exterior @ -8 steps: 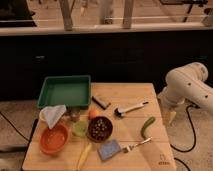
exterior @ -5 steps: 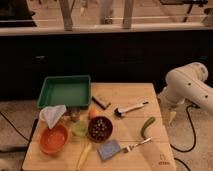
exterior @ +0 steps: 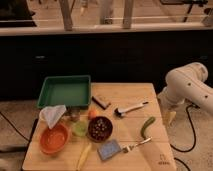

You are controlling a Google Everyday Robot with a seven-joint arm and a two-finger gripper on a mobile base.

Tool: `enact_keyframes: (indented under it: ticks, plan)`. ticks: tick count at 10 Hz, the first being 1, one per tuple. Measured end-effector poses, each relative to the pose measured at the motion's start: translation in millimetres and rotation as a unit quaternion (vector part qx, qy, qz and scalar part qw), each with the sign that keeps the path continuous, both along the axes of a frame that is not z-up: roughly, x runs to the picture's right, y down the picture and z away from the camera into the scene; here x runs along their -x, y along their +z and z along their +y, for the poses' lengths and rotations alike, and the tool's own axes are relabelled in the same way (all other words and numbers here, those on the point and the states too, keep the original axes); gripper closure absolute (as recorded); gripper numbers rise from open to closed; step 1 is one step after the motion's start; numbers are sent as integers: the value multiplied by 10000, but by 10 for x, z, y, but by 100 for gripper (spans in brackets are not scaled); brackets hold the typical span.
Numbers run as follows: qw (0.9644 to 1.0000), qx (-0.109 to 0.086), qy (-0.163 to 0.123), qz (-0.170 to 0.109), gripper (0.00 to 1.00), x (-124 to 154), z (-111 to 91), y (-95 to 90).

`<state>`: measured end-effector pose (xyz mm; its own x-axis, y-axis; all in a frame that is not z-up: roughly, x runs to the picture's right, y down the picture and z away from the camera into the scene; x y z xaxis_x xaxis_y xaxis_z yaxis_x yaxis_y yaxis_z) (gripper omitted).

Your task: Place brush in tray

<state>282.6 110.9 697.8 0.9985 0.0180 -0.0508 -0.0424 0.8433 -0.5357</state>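
Camera view, single frame. We log a wooden table (exterior: 131, 92) in front of a dark counter wall.

The tray (exterior: 65, 92) sits at the table's back-left corner, green, rectangular, with a raised rim. We see nothing lying in it.

The brush (exterior: 132, 108) lies flat on the bare wood right of centre, well apart from the tray. Its dark round head points toward the table's middle and its white handle angles away toward the right edge. Just left of the head, between brush and tray, lies a short dark block (exterior: 101, 102), not touching either.

The white robot arm (exterior: 187, 86) stands off the table's right side, bent at a bulky joint. The gripper (exterior: 171, 118) hangs below it, just beside the right table edge, higher than the brush handle's tip and apart from it. We cannot tell whether the claw is open or closed (it reads only as a pale tip), and it holds nothing that we can make out.

Other items, front half of the table:
- an orange bowl (exterior: 53, 139) front left, with a white cloth (exterior: 52, 115) touching its far rim;
- a dark bowl (exterior: 100, 129) near centre, with a pale green cup (exterior: 80, 128) just beside it;
- a blue sponge (exterior: 109, 149) and a metal fork (exterior: 136, 145) near the front edge;
- a curved green vegetable (exterior: 147, 126) between fork and brush.
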Motion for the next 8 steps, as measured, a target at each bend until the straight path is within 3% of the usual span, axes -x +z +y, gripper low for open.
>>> enact_keyframes:
  ticks: [2,5,8]
  plan:
    - [9999,-8,-116,-60,20,127,32,224]
    - [9997,-21,-202,-140,20,147,47,324]
    - [9990,-49,-310,-307,20,257,129,591]
